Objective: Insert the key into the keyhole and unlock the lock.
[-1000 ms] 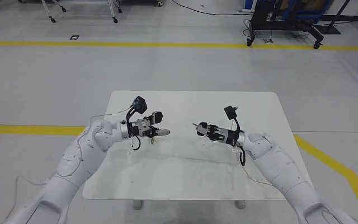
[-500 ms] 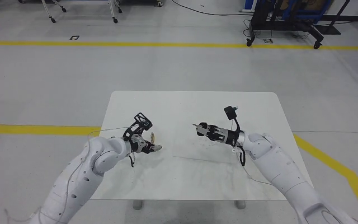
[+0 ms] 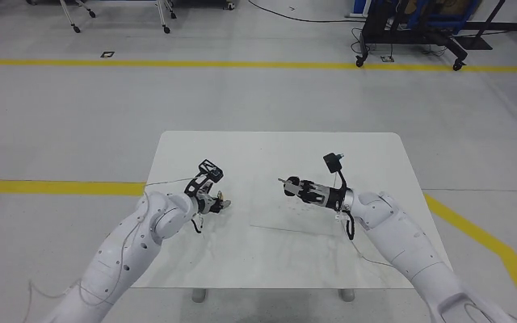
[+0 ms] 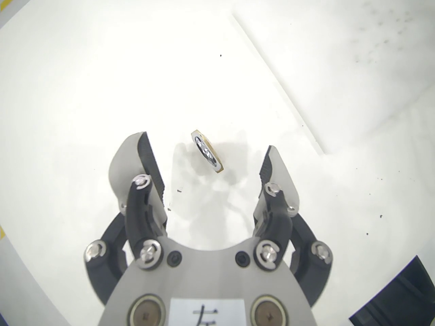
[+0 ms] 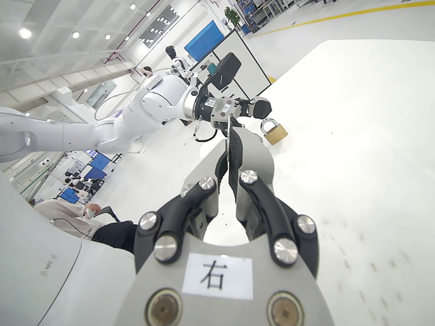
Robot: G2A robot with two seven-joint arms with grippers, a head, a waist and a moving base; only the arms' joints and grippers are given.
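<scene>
- Your left end effector (image 4: 207, 146) has swung down over the padlock (image 5: 274, 131), its fingers spread to either side; the padlock lies left on the table (image 3: 323, 153).
- Your right end effector (image 5: 232, 137) is pressed together, probably pinching the key (image 5: 230, 124), well apart from the padlock; insertion waits on that grasp.

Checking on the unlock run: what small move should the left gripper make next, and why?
Probably lower and close on the padlock: the left gripper hangs open above it, fingers either side, while the right gripper holds the key.

Left jaws wide apart, right jaws pinched together.
</scene>
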